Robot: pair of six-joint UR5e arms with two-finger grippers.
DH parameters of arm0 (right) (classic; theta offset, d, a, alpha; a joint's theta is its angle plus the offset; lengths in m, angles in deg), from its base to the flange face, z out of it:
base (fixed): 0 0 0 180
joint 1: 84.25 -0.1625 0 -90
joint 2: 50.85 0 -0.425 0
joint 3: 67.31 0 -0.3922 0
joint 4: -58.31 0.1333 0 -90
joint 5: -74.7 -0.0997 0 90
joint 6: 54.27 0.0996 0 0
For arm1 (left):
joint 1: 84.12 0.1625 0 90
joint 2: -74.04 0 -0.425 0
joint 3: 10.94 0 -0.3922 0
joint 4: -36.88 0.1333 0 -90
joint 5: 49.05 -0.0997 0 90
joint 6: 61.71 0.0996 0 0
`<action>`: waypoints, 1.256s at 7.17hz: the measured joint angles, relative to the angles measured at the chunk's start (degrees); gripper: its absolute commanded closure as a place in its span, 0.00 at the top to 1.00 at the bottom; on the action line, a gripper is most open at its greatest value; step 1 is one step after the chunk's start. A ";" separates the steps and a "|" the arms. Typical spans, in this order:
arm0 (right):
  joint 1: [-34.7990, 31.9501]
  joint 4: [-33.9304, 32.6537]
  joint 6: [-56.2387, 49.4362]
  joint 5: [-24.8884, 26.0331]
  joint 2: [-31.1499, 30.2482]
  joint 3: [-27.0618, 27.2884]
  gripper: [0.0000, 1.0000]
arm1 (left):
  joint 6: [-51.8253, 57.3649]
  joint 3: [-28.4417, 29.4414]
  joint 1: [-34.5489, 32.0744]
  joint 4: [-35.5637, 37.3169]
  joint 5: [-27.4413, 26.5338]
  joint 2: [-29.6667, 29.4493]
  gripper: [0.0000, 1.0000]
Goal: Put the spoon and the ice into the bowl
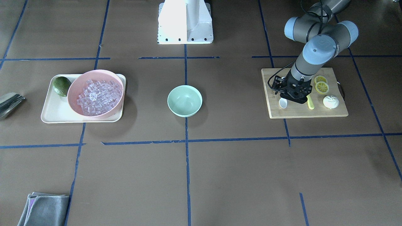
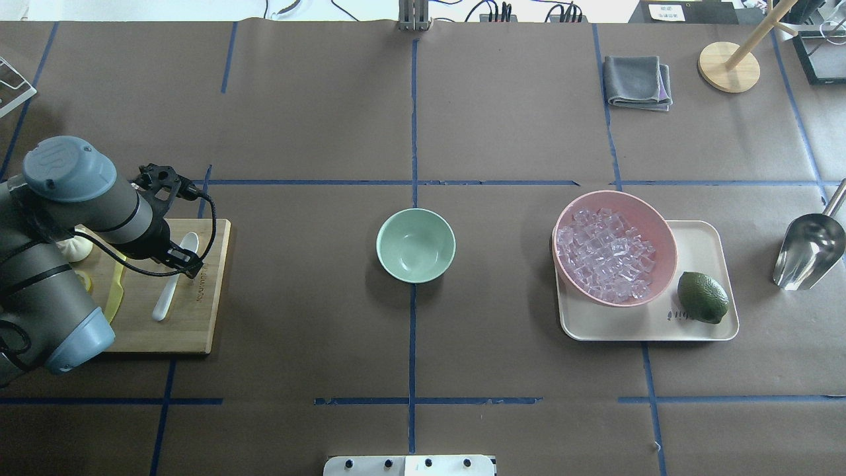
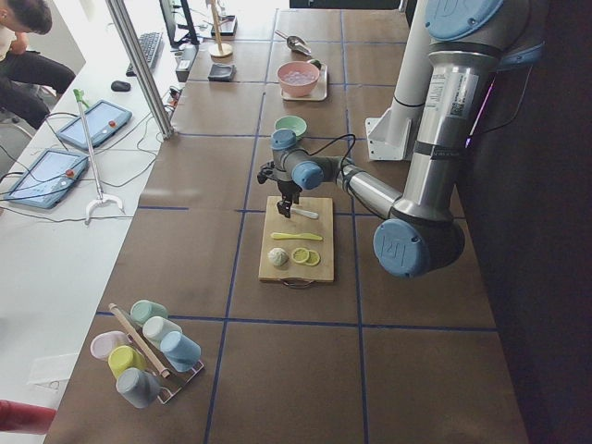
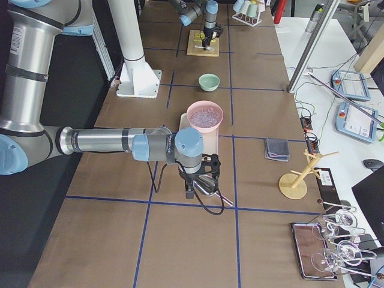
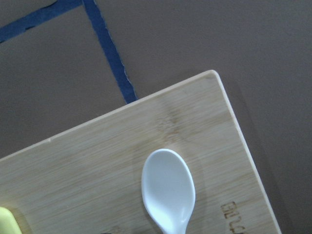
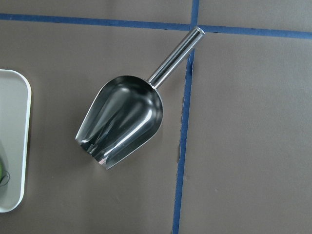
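Note:
The white spoon (image 2: pixel 173 281) lies flat on the wooden cutting board (image 2: pixel 198 317) at the left; its scoop shows in the left wrist view (image 5: pixel 168 187). My left gripper (image 2: pixel 183 259) is open and hovers low over the spoon's handle near the scoop, fingers astride it. The mint-green bowl (image 2: pixel 416 245) stands empty at the table's centre. Many clear ice cubes (image 2: pixel 607 254) fill a pink bowl (image 2: pixel 663 228) on the right. My right gripper (image 4: pixel 192 189) shows only in the exterior right view, above a metal scoop (image 6: pixel 122 119); it is open.
A pale yellow knife (image 2: pixel 114 297), lemon slices (image 1: pixel 321 84) and a white bun (image 1: pixel 330 102) share the cutting board. The pink bowl and a green avocado (image 2: pixel 702 297) sit on a cream tray (image 2: pixel 700 330). A grey cloth (image 2: pixel 637 80) and wooden stand (image 2: pixel 729 66) lie far right.

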 measured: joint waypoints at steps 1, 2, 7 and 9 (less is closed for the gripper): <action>0.00 0.00 0.00 0.04 0.01 0.00 1.00 | -0.02 0.01 0.00 -0.02 0.10 0.01 0.13; 0.00 0.00 0.00 0.04 0.02 0.00 1.00 | -0.11 0.03 0.00 -0.02 0.22 0.04 0.03; 0.03 0.00 0.02 0.01 0.11 0.03 1.00 | -5.30 -2.38 0.01 0.66 0.48 -1.70 0.00; 0.13 0.00 0.13 0.03 0.12 0.13 1.00 | -20.30 -1.34 2.16 0.91 0.43 -9.54 0.00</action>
